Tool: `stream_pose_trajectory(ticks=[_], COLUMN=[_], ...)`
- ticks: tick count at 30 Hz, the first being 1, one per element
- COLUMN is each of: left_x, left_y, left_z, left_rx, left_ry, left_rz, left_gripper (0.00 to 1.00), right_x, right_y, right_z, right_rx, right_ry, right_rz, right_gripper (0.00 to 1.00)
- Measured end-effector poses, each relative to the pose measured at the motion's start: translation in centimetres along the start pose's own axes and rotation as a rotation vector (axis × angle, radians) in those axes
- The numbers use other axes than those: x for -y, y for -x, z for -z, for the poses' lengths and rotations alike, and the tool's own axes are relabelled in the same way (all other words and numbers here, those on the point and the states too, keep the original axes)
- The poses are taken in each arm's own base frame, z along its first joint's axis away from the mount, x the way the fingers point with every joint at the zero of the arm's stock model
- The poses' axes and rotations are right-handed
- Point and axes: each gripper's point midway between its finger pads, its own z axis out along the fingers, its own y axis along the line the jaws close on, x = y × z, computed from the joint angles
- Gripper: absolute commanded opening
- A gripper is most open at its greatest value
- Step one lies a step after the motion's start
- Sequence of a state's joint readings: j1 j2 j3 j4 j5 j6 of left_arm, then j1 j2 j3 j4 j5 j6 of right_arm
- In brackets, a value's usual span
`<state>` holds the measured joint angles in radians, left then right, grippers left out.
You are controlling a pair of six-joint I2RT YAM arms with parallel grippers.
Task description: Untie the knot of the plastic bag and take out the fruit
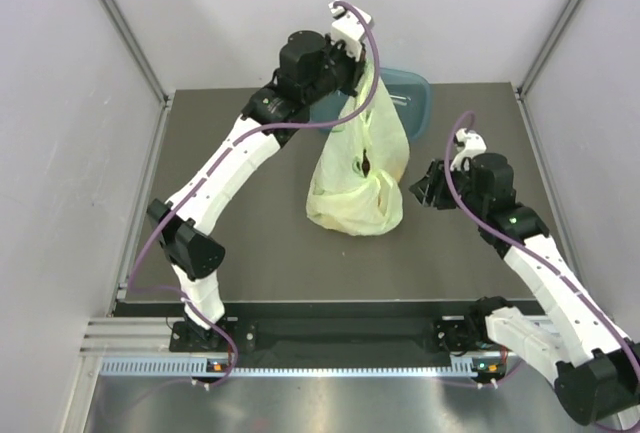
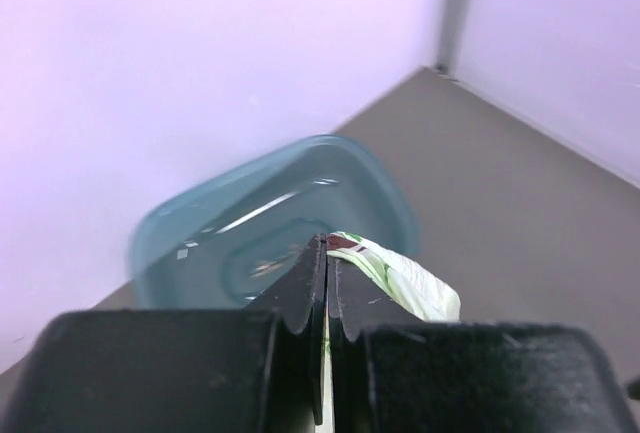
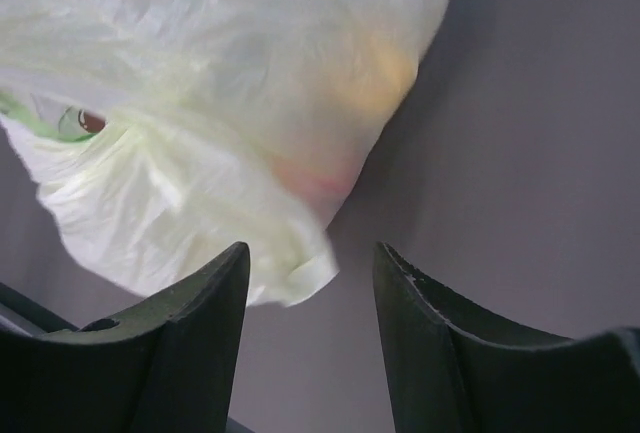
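The bag (image 1: 360, 178) hangs stretched below the left end effector (image 2: 327, 253), whose jaws are clamped on its top strip. The bag's bottom rests on the tabletop (image 1: 250, 243). Fruit (image 3: 385, 68) shows as orange and yellow blurs through the film. The right end effector (image 3: 312, 253), jaws apart, sits empty just in front of the bag's lower corner. A teal tub (image 2: 250, 223) lies beyond the left end effector.

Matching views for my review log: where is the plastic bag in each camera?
Top external: plastic bag at centre, mid-table.
Left wrist: a plastic bag strip pinched in the shut left gripper, lower centre.
Right wrist: plastic bag fills the upper left.
Shared landmark: teal tub beyond the bag.
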<state>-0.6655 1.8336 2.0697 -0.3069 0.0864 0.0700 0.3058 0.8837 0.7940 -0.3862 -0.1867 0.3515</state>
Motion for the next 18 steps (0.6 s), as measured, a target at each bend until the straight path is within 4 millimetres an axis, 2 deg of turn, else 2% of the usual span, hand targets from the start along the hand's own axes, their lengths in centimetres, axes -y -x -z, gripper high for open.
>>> stream_pose_trajectory(ticks=[6,9,12,15,18], left_x=[-3.8,-4.8,-4.4,-2.8,-0.8], left_y=[0.8,1.0,0.8,0.0,-2.5], left_z=[0.8,1.3,1.6,1.9,2.2], left_rx=[-0.002,-0.005,-0.022,-0.038,-0.086], left_ry=[0.170,0.208,0.182,0.109,0.028], left_rz=[-0.066,-0.090,-0.090,-0.058,-0.006], left_gripper=[0.00,0.00,0.00,0.00,0.00], right_x=[-0.6,-1.0,-1.5,-2.0,-3.0], right_y=[0.7,1.1,1.1,0.9,0.4], right_z=[-1.3,-1.7,-2.0,-2.2,-2.5], right_rx=[-0.019,-0.017,-0.018,-0.024,-0.040], right_ry=[0.017,0.032,0.048,0.066,0.099], right_rz=[0.007,0.010,0.016,0.023,0.034], right_gripper=[0.56,0.59,0.61,0.63,0.63])
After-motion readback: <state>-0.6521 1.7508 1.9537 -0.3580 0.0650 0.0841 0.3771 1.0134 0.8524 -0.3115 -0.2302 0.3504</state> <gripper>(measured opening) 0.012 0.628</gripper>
